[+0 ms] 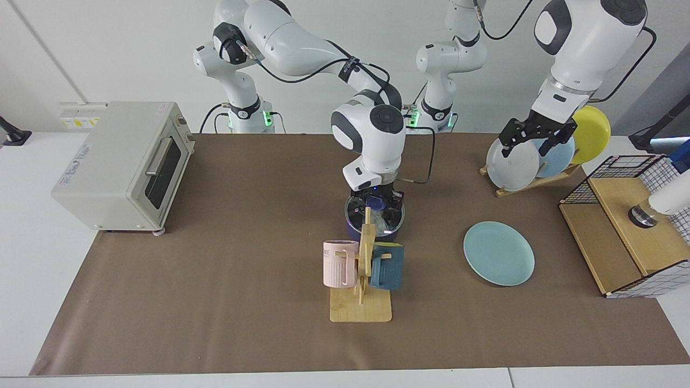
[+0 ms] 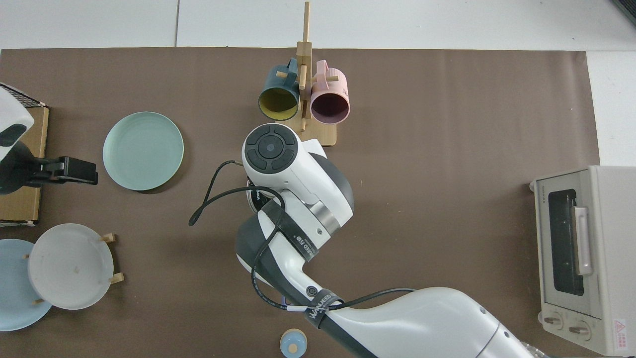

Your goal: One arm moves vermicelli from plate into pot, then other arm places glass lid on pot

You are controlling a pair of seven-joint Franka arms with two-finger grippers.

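Brown table mat (image 1: 215, 280) | right gripper (image 1: 377, 203) sitting straight over lid (image 1: 389, 221) on pot (image 1: 353, 230), grip unclear | left gripper (image 1: 533, 141) waiting upper right, spread.

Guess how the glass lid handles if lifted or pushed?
Glass lid, on the pot under the right claw: likely rigid, breakable if dropped. Smooth glass probably slippery; its knob looks the surest grip. Left claw waits high above the table.

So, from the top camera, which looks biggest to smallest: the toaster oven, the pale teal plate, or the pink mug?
1. Cream toaster oven, largest.
2. Round pale teal plate.
3. Ribbed pink mug, smallest; it hangs raised on the wooden rack, nearer the camera, yet looks smaller.
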